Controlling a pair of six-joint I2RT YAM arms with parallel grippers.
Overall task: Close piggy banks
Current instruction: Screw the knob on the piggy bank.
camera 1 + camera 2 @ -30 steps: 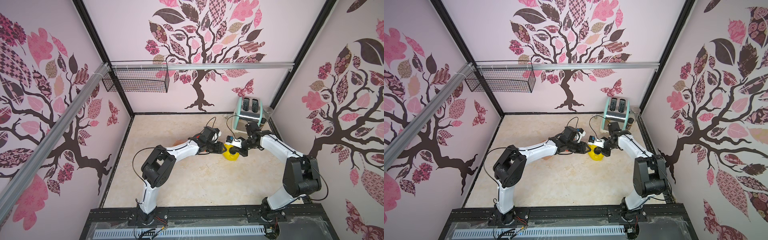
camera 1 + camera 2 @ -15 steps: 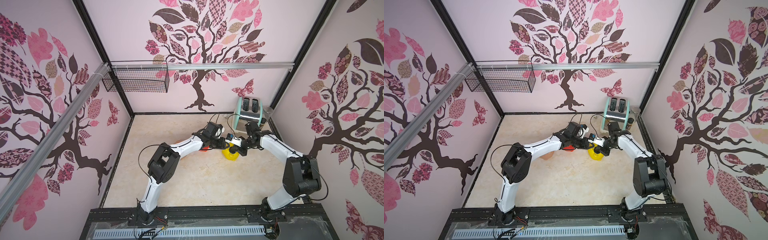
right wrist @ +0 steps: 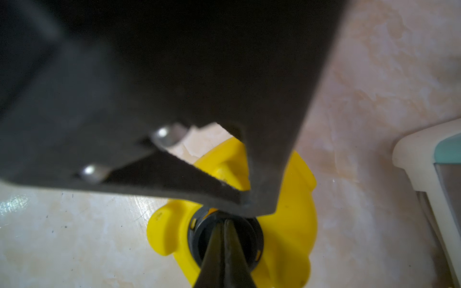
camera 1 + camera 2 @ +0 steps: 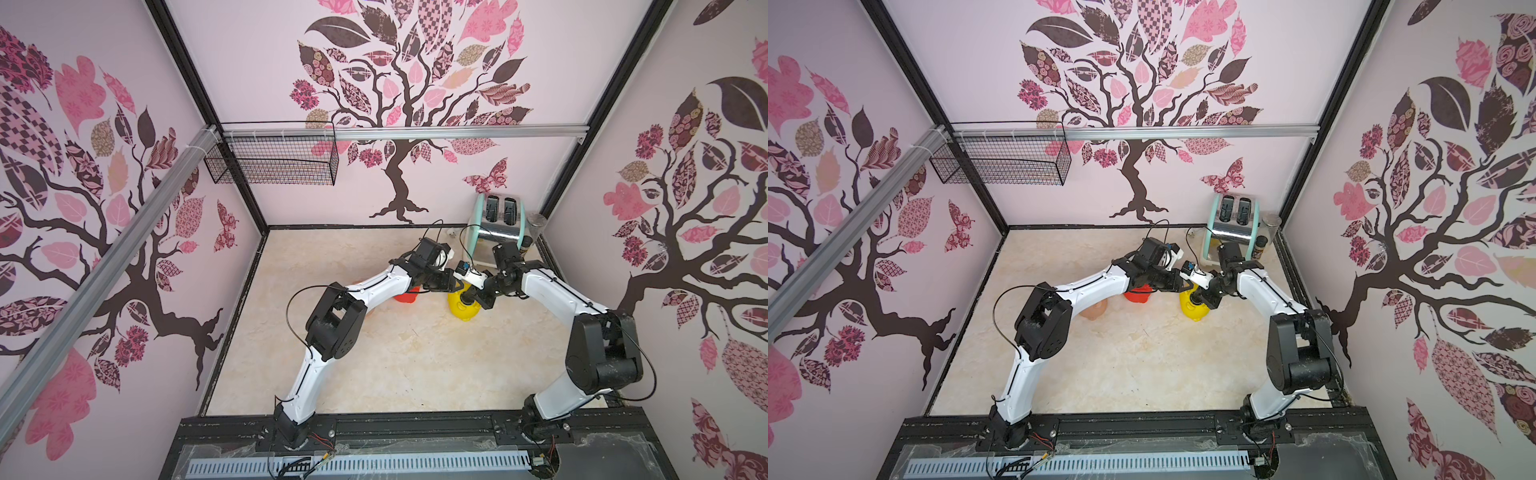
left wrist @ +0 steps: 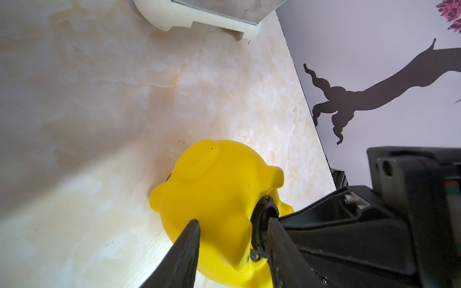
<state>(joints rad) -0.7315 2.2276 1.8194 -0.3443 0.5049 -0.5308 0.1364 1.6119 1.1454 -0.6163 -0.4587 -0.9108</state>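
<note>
The right gripper, clenched, should push the black plug squarely into the yellow piggy bank — while the left gripper, jaws parted, steadies it against rolling.

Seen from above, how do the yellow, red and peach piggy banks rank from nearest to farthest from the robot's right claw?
1. yellow piggy bank: directly under the right gripper.
2. red piggy bank: next, beneath the left arm.
3. peach piggy bank: farthest, on the robot's left side.
</note>
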